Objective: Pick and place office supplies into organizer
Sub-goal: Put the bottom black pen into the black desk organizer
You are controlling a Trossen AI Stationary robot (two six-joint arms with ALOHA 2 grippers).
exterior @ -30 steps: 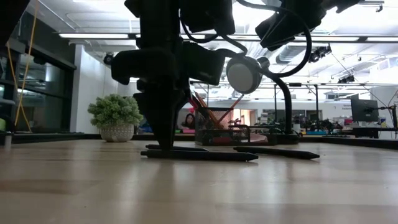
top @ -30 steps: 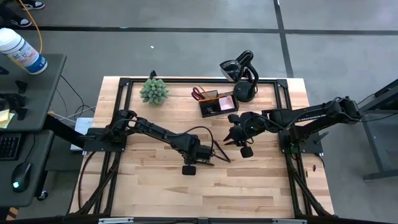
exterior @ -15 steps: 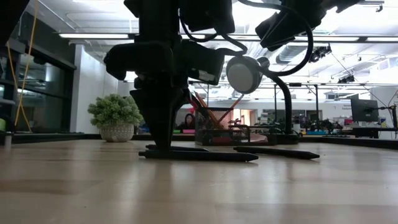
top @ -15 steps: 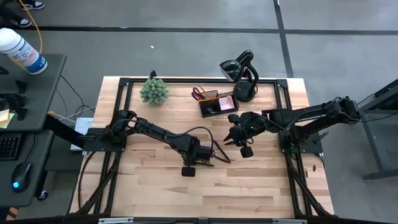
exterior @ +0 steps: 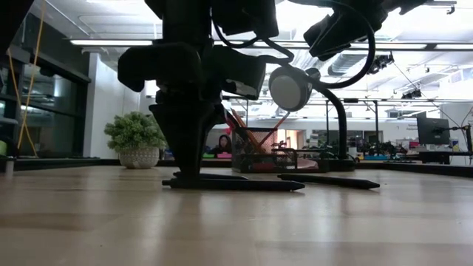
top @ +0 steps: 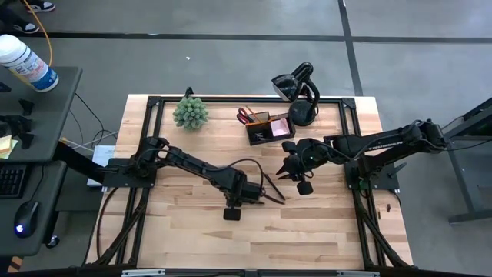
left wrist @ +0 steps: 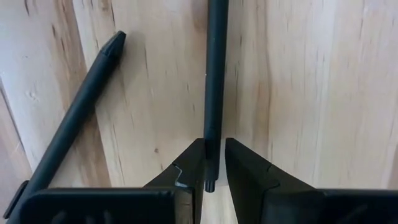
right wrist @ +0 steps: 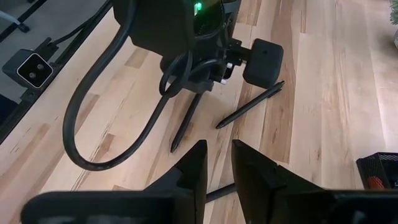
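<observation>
A black pen (left wrist: 214,74) lies flat on the wooden table, and my left gripper (left wrist: 214,149) points straight down over one end of it, part open around it. A second black pen (left wrist: 74,118) lies loose beside it on the wood. My right gripper (right wrist: 217,149) hovers higher, toward the table's right, tilted down toward the pens, with a narrow gap and nothing between its fingers. The black organizer (top: 269,127) stands at the far middle, with red-handled scissors (top: 244,115) and a pink pad (top: 280,125) in it. My left gripper's two fingers stand either side of the black pen near its end (left wrist: 211,174), not yet pinching it. They come from above, pointing down, and lie across the pen. The pen rests level along its whole length on the table (exterior: 236,185).
A spiky green plant (top: 190,113) stands at the far left, and a black curved-neck stand device (top: 300,92) behind the organizer. A black cable (right wrist: 93,124) loops from my left arm above the wood. Bare wood lies along the near edge.
</observation>
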